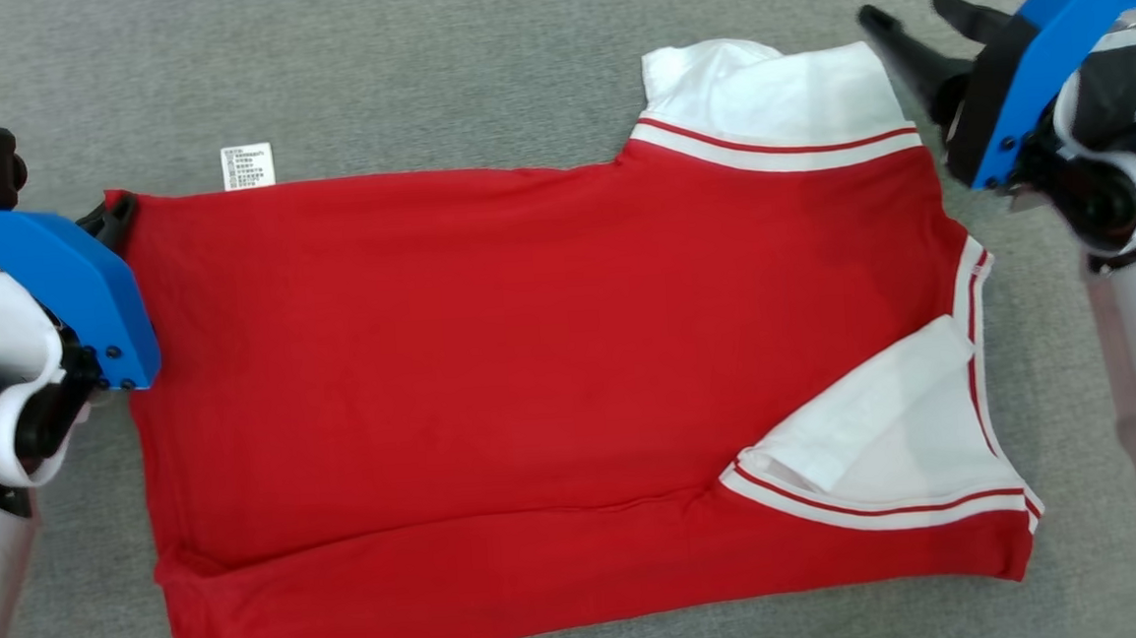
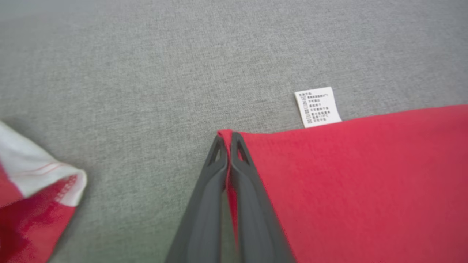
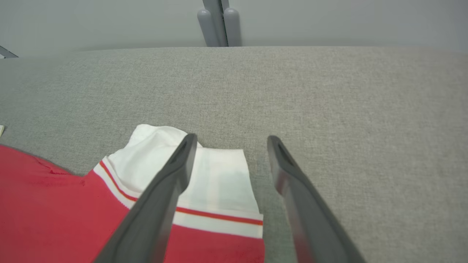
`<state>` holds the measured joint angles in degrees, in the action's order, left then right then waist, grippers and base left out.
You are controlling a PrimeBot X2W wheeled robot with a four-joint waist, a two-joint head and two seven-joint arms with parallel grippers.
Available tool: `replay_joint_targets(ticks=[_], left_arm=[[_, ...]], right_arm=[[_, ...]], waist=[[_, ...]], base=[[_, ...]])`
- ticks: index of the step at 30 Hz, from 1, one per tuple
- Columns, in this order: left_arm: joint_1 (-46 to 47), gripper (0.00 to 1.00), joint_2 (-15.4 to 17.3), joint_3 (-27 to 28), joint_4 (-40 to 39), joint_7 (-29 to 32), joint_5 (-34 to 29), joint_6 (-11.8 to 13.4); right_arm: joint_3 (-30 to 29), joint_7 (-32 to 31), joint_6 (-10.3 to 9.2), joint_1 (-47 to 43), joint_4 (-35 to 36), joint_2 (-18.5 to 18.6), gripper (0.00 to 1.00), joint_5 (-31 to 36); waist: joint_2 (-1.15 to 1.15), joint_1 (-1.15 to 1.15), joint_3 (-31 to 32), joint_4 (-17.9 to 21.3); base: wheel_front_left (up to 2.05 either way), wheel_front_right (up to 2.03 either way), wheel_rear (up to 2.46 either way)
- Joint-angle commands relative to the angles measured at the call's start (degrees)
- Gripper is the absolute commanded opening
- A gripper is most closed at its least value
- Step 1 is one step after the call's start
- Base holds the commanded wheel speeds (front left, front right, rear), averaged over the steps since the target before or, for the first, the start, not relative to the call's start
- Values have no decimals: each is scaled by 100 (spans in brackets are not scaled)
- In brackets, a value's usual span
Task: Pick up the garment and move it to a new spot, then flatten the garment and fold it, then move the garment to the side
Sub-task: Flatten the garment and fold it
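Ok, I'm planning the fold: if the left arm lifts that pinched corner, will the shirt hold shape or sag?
Probably sags: the shirt lies flat with soft creases. Likely light: it looks thin where the left fingers pinch its corner. It may drag on the coarse grey surface.

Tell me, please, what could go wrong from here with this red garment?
1. The left gripper is shut on only the very corner of the garment, so a pull may slip it free.
2. The right gripper hangs open by the white sleeve, gripping nothing; if the left moves alone, the cloth may drag and bunch.
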<state>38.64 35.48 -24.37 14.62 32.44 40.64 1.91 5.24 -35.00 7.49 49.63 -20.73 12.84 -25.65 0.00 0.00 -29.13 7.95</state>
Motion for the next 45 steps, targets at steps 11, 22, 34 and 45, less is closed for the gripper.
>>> replay_joint_targets(ticks=[11, 22, 34, 45], left_arm=[[-210, 0, -577, -151, 336, -957, -59, -119], [166, 0, -887, -207, 752, -1642, -210, -317], [-51, 0, -1114, -23, 1096, -3065, -217, -478], [-1246, 0, -1349, -52, 1052, -4034, 21, -638]], right_arm=[[-951, -871, 2, 666, -1220, -309, 100, 852], [-992, -639, 1, 784, -1377, -426, 0, 1257], [-638, 431, 2, 230, -1138, -93, 0, 565], [-326, 840, 2, -1366, -109, 465, 0, -391]], waist=[[0, 0, -78, -472], [0, 0, -27, -644], [0, 0, 347, -580], [0, 0, 1001, -654]], base=[[0, 0, 0], [0, 0, 0], [0, 0, 0], [0, 0, 0]])
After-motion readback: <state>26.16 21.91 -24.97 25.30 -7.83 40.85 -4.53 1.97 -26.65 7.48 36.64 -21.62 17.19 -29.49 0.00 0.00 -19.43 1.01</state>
